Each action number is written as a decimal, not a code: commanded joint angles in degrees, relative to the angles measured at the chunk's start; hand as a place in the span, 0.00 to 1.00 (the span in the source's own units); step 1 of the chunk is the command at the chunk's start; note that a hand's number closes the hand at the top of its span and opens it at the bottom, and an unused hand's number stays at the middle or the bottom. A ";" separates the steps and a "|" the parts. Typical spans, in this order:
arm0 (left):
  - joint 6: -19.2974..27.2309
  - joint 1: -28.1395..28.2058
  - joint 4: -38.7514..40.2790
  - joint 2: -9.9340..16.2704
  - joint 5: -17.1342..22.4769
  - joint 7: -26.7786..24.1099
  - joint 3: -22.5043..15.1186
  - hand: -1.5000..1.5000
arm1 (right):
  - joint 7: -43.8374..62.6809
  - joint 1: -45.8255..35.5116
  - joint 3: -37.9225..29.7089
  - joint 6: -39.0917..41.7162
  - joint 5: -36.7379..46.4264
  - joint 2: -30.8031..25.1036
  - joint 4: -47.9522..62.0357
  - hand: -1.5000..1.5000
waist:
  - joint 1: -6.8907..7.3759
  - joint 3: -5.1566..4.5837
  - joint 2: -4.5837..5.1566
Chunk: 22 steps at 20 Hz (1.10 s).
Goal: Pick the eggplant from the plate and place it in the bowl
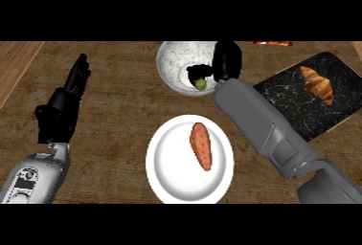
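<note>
"Starting at the left, what shows?" asks the listener.

"Left of the white plate (159, 177), the robot's left hand (58, 112) rests above the wooden counter (113, 172). It is open, with straight fingers pointing toward the far edge, and it holds nothing. Its grey forearm comes in from the lower left corner, well apart from the plate."

"And the plate itself?"

"It sits in the middle of the counter, nearest the viewer. One long orange-red vegetable (201, 146) lies on it, running lengthwise, a little right of the plate's centre. Nothing else lies on the plate."

"Where is the eggplant?"

"Beyond the plate, at its far side, stands a speckled white bowl (172, 60). The eggplant (201, 82) is inside the bowl's rim, at the bowl's right part: a dark body with a green end turned toward the plate. The robot's right hand (227, 57) is just to the eggplant's right, over the bowl's right edge, with its fingers curled round the dark body. Hand and eggplant are both dark, so where one ends and the other begins is hard to tell. The right forearm (262, 124) runs from the bowl down past the plate's right side to the lower right corner."

"Anything further right?"

"Right of the plate, past the forearm, a black marbled board (297, 112) lies at an angle, with a golden croissant (318, 85) on its far part."
</note>
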 commanded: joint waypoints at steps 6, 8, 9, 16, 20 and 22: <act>-0.12 3.51 -0.43 -0.06 -0.44 -1.34 0.33 0.50 | -18.84 3.36 -12.71 1.89 -8.50 -0.81 -0.85 0.00 | -1.21 -0.08 -0.97; -0.84 3.46 1.11 0.40 -0.04 -3.14 1.31 0.50 | -22.19 5.02 -15.51 6.09 -10.77 -1.89 -0.94 0.00 | -2.12 -0.11 -1.26; 0.19 0.16 -0.11 0.22 -0.94 1.36 1.14 0.50 | -24.78 5.62 -16.91 7.37 -11.63 -2.79 -1.06 0.00 | -2.35 -0.06 -1.31; -0.48 1.29 0.56 0.22 -0.40 0.60 3.65 0.50 | -33.35 13.12 -21.88 17.46 -14.93 -4.61 -5.87 0.00 | -4.70 -0.16 -2.41; -1.59 4.77 0.14 1.56 0.71 0.07 6.08 0.50 | -35.13 22.18 -21.07 24.07 -15.42 -7.12 -13.86 0.00 | -5.54 -0.19 -2.83; -1.59 5.70 0.04 0.41 -0.70 -1.10 5.26 0.50 | -32.03 23.31 -19.50 23.28 -13.47 -5.49 -17.81 0.00 | -5.32 -0.21 -2.76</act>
